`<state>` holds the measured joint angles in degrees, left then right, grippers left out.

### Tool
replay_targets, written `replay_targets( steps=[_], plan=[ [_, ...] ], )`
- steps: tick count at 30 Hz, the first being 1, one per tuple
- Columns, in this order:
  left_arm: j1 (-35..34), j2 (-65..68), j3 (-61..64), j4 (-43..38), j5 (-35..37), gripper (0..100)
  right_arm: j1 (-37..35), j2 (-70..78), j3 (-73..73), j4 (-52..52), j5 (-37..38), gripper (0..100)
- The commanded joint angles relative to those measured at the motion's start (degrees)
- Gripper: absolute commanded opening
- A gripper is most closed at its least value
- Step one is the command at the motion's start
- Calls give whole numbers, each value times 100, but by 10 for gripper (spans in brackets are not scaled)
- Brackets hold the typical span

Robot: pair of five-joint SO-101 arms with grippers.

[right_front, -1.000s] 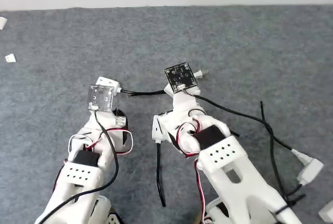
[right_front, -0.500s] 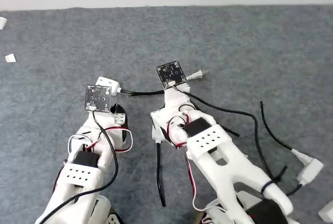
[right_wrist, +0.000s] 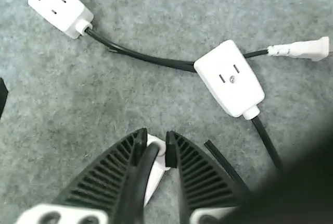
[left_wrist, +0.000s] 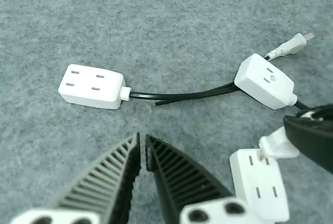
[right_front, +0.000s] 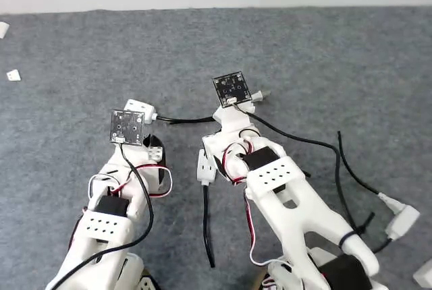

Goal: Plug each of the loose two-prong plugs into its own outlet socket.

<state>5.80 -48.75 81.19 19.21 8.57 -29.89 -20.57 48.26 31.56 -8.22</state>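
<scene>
The loose plug (right_front: 259,94) (left_wrist: 292,43) (right_wrist: 304,48) lies on the grey counter (right_front: 324,54) in the upper centre of the high view. Its long axis runs almost level across the frame, and its prongs point right and slightly up. A second plug (right_front: 399,220) lies at the lower right edge, on the end of a black cable. The first socket block (right_front: 140,110) (left_wrist: 92,86) (right_wrist: 58,4) sits left of centre, slots facing up. The middle socket block (left_wrist: 265,81) (right_wrist: 229,78) lies between it and the loose plug. Compared with half a second ago, the right arm's wrist board (right_front: 233,89) has shifted right and slightly up, and its corner now covers the cord end of the loose plug. The third socket block (right_front: 204,166) (left_wrist: 258,179) shows more fully. The loose plug, the first socket block and the left arm are unchanged. The right pincer (right_wrist: 154,135) is clamped on a white plug over the third socket block, and a black cord runs between its fingers (right_wrist: 195,174). The loose plug lies well apart from this pincer, beyond the middle socket block and off to one side. The left pincer (left_wrist: 143,140) is closed to a thin slit with nothing in it, and sits short of the first socket block without touching it.
</scene>
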Motion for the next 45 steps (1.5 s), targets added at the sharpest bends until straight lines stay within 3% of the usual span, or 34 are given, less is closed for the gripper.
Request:
replay_targets(
  steps=[1, 15, 38, 45],
  plan=[
    [-62, -97, -22, -167, 26, 13, 48, -40, -378, -119, 105, 8],
    [-62, -105, -13, -167, 18, 13, -338, -22, -352, -136, 70, 8],
    [-62, -105, -13, -167, 18, 13, 13, 215, -299, -145, 114, 8],
    [-62, -105, -13, -158, 18, 13, -382, 215, 79, -127, 132, 8]
  ],
)
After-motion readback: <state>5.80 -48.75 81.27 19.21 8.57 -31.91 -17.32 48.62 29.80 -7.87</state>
